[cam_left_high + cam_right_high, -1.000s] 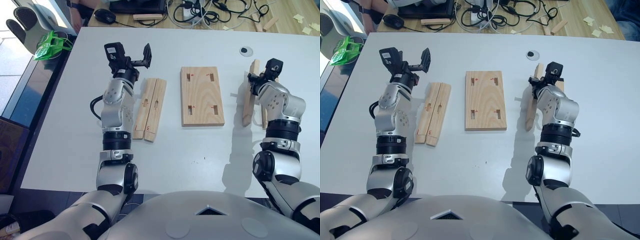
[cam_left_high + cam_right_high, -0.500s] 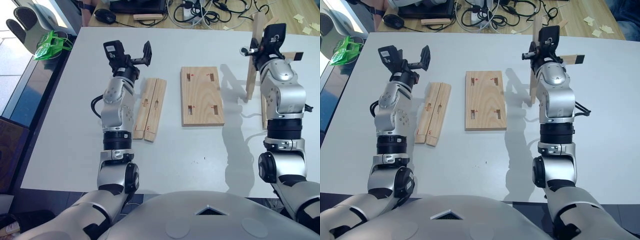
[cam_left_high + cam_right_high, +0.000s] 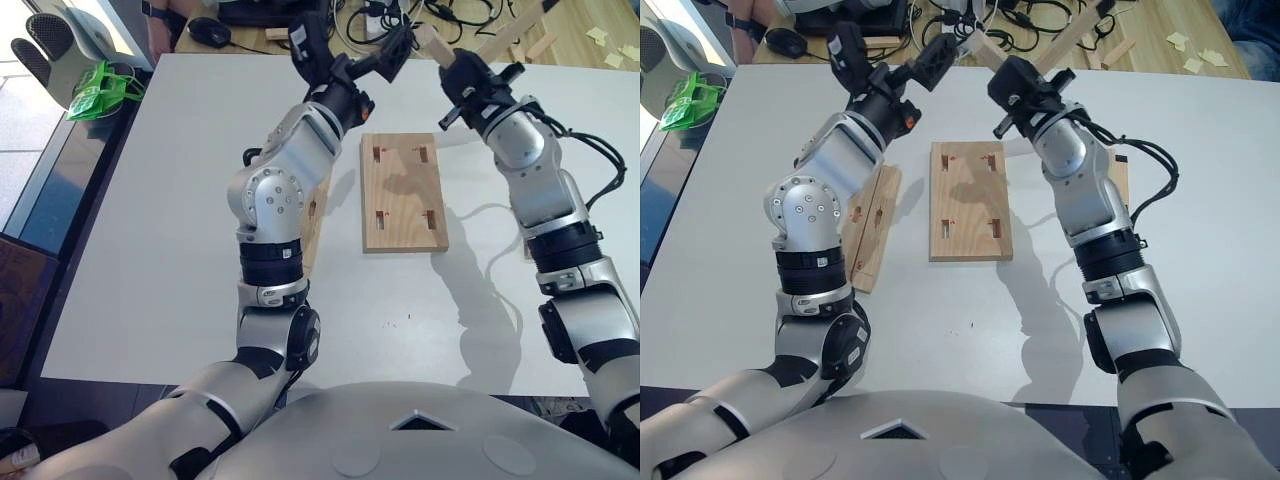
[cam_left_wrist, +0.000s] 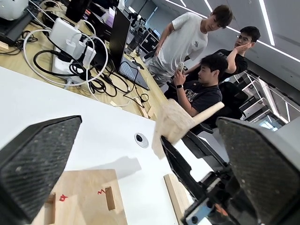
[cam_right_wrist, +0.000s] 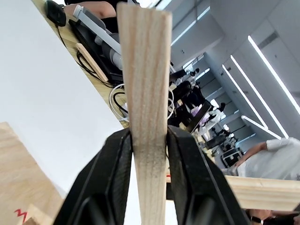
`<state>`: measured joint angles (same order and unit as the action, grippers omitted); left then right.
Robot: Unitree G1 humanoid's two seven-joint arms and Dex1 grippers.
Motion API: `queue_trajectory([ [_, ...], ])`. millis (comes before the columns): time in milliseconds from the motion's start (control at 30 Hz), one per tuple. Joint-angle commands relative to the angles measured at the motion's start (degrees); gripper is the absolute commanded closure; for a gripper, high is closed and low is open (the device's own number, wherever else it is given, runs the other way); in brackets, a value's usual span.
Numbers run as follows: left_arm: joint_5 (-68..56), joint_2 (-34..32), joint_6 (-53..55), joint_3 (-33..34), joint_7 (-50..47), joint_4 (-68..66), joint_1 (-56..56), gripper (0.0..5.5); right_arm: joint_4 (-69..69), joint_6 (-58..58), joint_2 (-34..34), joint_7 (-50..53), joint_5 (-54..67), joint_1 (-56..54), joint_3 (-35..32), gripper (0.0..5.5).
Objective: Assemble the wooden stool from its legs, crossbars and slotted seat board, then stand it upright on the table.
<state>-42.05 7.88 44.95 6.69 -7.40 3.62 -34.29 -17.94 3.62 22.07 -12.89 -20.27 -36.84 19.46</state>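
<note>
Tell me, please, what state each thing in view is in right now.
Left gripper: open, empty, raised over the table.
Right gripper: shut on the wooden leg, raised.
Wooden leg: clamped, off the table.
Seat board: flat on the table, four slots empty.
Pair of legs: lying flat side by side, left of the seat board.

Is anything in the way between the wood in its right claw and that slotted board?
Nothing visible. The right gripper holds the light wooden leg above the flat slotted seat board, whose four slots lie bare. The open left gripper hovers beside the leg, not beneath it.
</note>
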Motion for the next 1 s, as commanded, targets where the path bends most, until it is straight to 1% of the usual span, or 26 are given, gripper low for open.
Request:
queue_trajectory([
  [33,-2.32,7.74,0.52,-0.47,-3.00,-0.04,-1.82,0.10,-1.81,-5.08,-0.24,1.60,-5.52,-3.53,3.01,4.49],
  [167,-2.78,7.96,-1.89,-1.22,-4.84,-0.33,-2.32,0.10,-2.05,-7.31,-1.83,2.50,-8.28,-4.38,4.04,4.49],
  [367,-2.22,7.24,-5.12,-2.50,-6.50,-1.48,-2.29,0.10,-0.77,-8.87,-3.46,2.59,-8.85,-3.60,3.70,4.49],
  [833,0.16,5.75,-10.72,-4.71,-10.51,-3.51,-1.80,0.10,1.62,-8.51,-6.20,3.27,-8.65,-2.66,2.04,4.49],
  [1000,4.17,4.66,-14.63,-5.30,-11.75,-3.71,-1.81,0.10,1.93,-7.77,-7.02,2.45,-7.88,-2.25,1.54,4.49],
])
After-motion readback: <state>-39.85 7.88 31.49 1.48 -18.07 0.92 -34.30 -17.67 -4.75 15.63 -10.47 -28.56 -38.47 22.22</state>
